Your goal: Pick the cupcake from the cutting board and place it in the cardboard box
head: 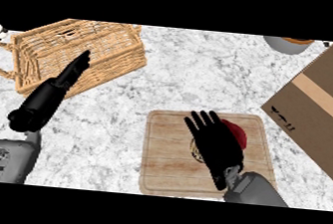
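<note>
The cupcake (239, 134) is sitting on the upper right part of the cutting board (167, 159), low in the middle of the frame, and most of it is lying hidden: only its red top is peeking out to the right of the right hand (215, 140). That hand is spreading straight, released fingers up the board and over the cupcake, curling around nothing; whether it is touching the cupcake is hard to make out. Its grey forearm (257, 193) is coming in from the lower edge and covering the board's lower right corner. To the right, close to the board, the cardboard box (324, 113) is lying at a slant with a paler band running across it; the right edge is cutting it off and only its brown outer face is showing, so its inside cannot be seen. At the upper left, the left hand (53, 91) is pointing up with fingers straight and together, gripping nothing and overlapping the wicker basket (108, 49), whose contents cannot be told. 1 round vessel (286, 44) at the top right is being cropped by the upper edge, and all of these are resting on the marble counter (202, 72).
</note>
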